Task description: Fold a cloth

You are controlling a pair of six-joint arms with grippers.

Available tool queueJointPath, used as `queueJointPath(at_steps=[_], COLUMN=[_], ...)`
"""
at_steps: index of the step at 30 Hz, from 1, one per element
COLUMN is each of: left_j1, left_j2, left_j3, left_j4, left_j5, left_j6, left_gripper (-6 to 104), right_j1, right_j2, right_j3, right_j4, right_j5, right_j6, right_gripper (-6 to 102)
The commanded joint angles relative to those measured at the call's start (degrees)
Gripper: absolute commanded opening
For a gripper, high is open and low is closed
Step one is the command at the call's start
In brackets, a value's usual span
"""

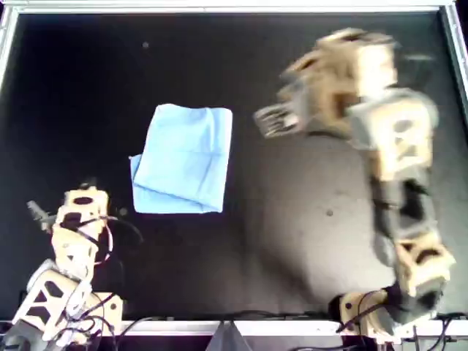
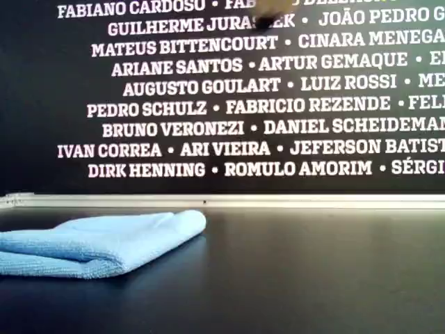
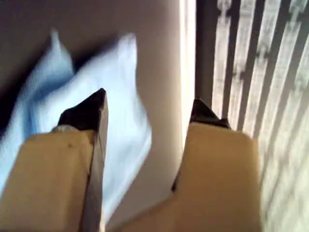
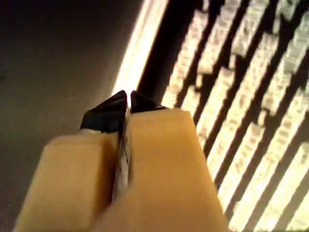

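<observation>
The light blue cloth (image 1: pixel 183 159) lies folded in a rough rectangle on the black table, left of centre in the overhead view. It also shows at the exterior view's left (image 2: pixel 97 243) and in the first wrist view (image 3: pixel 123 82). My first gripper (image 1: pixel 274 121) is open and empty; it hangs just right of the cloth in the overhead view, blurred and not touching it. Its jaws stand wide apart in the first wrist view (image 3: pixel 149 104). My second gripper (image 4: pixel 128 96) is shut on nothing, and its arm (image 1: pixel 80 212) sits at the overhead view's lower left, away from the cloth.
The black table (image 1: pixel 292 234) has a metal rim (image 1: pixel 234 7) along its far edge. A dark wall with white names (image 2: pixel 236 104) stands behind it. Cables lie by the arm bases at the near edge (image 1: pixel 358 314).
</observation>
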State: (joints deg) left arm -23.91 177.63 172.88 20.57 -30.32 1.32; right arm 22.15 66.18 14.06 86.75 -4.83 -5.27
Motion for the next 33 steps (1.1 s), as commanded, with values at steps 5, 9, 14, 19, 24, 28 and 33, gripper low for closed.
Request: queueJointPath(at_steps=[5, 9, 14, 19, 24, 28, 33], left_j1=[1.23, 0.70, 0.44, 1.14, 0.53, 0.62, 0.35], left_j2=[0.79, 0.79, 0.79, 0.79, 0.79, 0.79, 0.44], left_j3=[-4.31, -6.15, -7.21, -6.86, -7.21, -6.86, -6.42], left_j4=[-0.62, -0.62, -0.62, -0.62, -0.62, -0.62, -0.62], left_j5=[-4.92, -4.04, -4.04, -4.04, -3.96, -3.87, -3.78], left_j6=[0.26, 0.26, 0.18, 0.18, 0.18, 0.18, 0.18], left_gripper=[61, 61, 61, 61, 61, 61, 61], right_j1=[-7.91, -12.39, -17.67, -20.48, -20.74, -20.83, -21.01], right_j2=[24.08, 38.67, 54.76, 67.41, 78.57, 85.08, 84.64], right_j3=[25.49, 42.80, 64.34, 89.91, 110.92, 120.85, 126.91], right_j4=[-1.32, -4.83, -19.42, -38.50, -54.14, -63.54, -68.03], right_j5=[0.26, 0.26, 0.26, 0.18, 0.26, 0.26, 0.35], right_j6=[6.86, 8.09, 7.12, 7.03, 7.03, 7.12, 7.12], right_gripper=[2, 2, 2, 2, 3, 3, 3])
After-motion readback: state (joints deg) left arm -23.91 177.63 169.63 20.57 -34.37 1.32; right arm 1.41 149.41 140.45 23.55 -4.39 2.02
